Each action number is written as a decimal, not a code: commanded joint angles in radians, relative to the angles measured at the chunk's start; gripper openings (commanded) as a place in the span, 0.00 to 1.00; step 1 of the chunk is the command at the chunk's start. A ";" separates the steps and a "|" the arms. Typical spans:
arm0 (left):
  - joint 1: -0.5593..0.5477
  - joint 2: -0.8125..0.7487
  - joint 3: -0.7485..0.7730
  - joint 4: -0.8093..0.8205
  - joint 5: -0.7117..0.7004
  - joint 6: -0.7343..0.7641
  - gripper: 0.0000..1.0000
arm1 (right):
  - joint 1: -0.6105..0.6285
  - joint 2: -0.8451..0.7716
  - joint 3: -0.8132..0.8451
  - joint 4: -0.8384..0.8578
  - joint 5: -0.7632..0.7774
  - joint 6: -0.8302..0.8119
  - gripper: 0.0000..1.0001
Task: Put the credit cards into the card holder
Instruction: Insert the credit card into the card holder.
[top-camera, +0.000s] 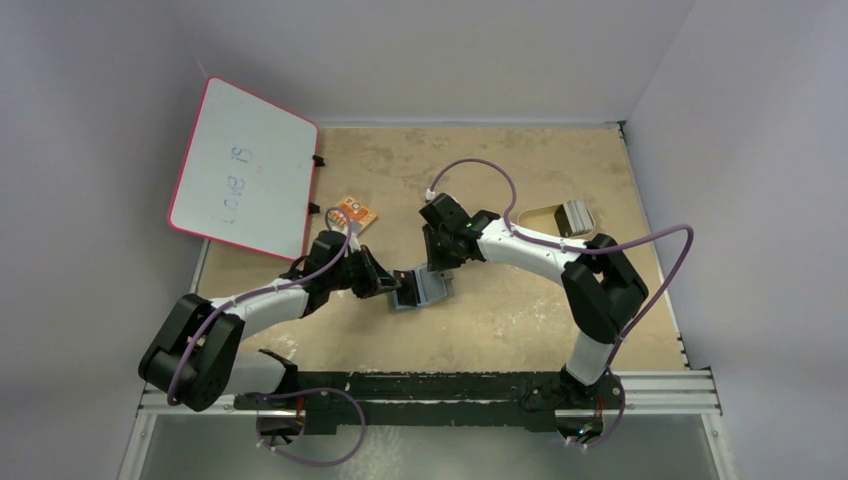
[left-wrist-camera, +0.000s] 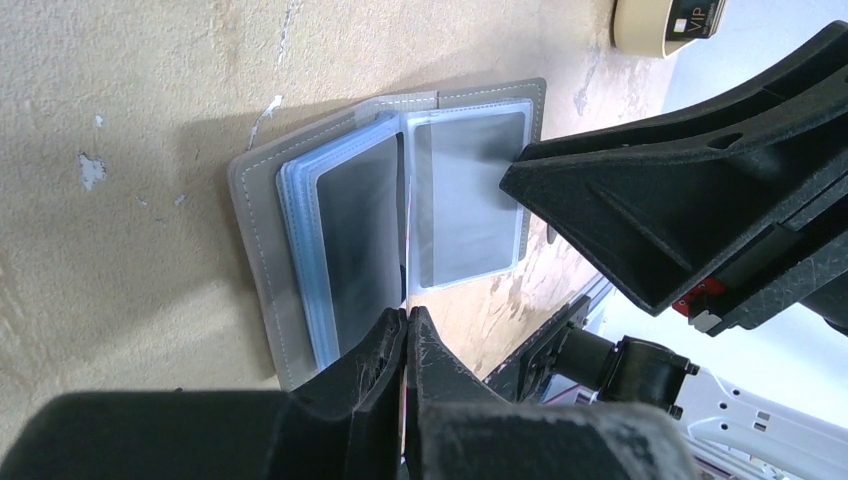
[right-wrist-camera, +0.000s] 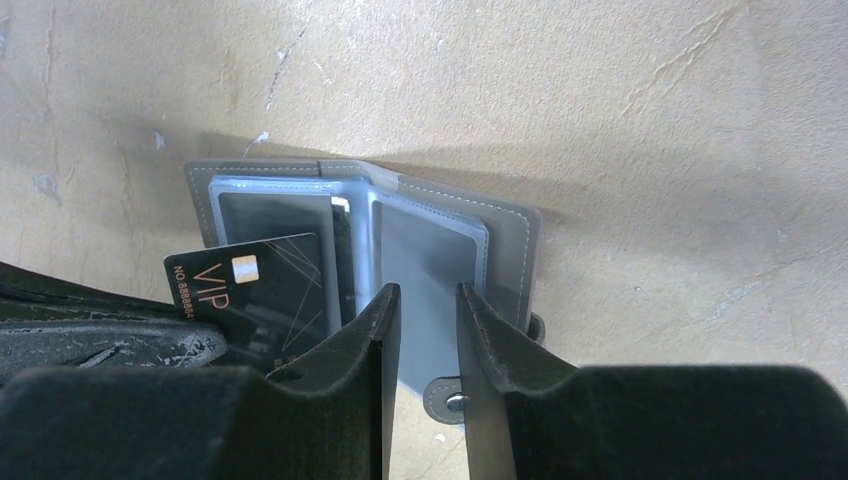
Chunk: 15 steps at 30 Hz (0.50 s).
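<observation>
The card holder lies open on the table, grey outside with clear blue-edged sleeves. Its snap stud points toward the right wrist camera. My left gripper is shut on a black credit card marked VIP; the card slants over the holder's left sleeves. The card shows only edge-on in the left wrist view. My right gripper hovers over the holder's right page with a narrow gap and nothing visible between its fingers. More credit cards stand in the tray.
A tan oblong tray sits at the back right behind the right arm. A pink-edged whiteboard leans at the back left, with a small orange item beside it. Both arms crowd the holder from opposite sides.
</observation>
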 joint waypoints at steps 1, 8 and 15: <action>0.006 -0.007 0.039 0.048 0.018 -0.025 0.00 | -0.001 0.003 -0.009 -0.002 0.040 0.018 0.28; 0.004 -0.012 0.048 0.054 0.023 -0.030 0.00 | -0.001 0.004 -0.046 0.006 0.048 0.034 0.26; 0.004 -0.001 0.031 0.146 0.054 -0.080 0.00 | -0.001 0.000 -0.057 0.029 0.056 0.036 0.27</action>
